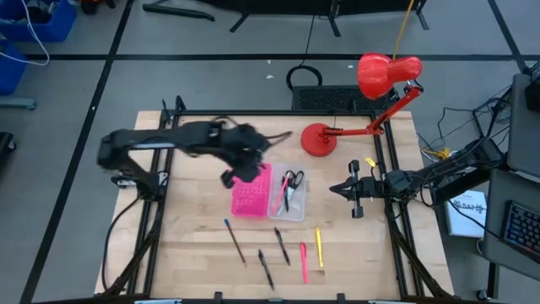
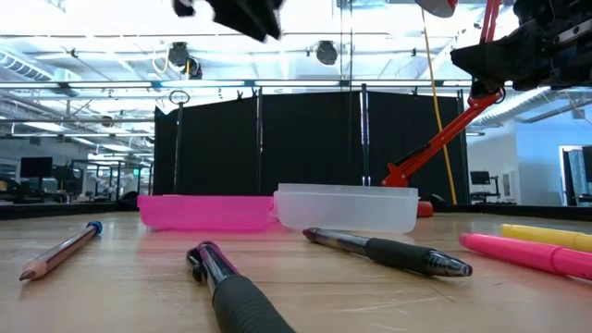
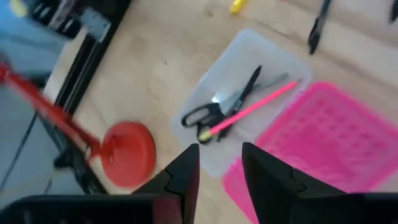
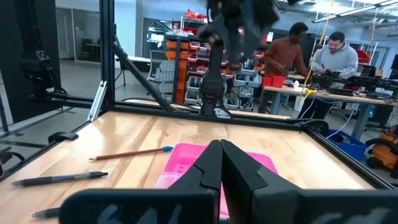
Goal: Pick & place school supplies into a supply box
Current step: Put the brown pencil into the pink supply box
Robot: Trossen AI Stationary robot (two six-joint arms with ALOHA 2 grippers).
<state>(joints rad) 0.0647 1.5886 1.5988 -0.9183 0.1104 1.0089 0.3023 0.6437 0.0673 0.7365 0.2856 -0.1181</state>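
The supply box lies open mid-table: its pink grid half (image 1: 250, 192) and its clear tray half (image 1: 291, 207) rest flat on the wood. Black-handled scissors (image 3: 219, 110) and a pink pen (image 3: 252, 109) lie in the clear tray. A pencil (image 1: 234, 240), two black pens (image 1: 266, 268) (image 1: 281, 245), a pink pen (image 1: 304, 262) and a yellow pen (image 1: 319, 247) lie on the table nearer the front edge. My left gripper (image 3: 221, 167) hovers open and empty above the box's far end (image 1: 240, 171). My right gripper (image 1: 348, 191) waits shut, to the right of the box.
A red desk lamp stands with its round base (image 1: 319, 139) on the table just beyond the box, its arm reaching right to the shade (image 1: 386, 74). A black frame rail (image 1: 390, 169) borders the table. People work at benches far behind the table (image 4: 311, 56).
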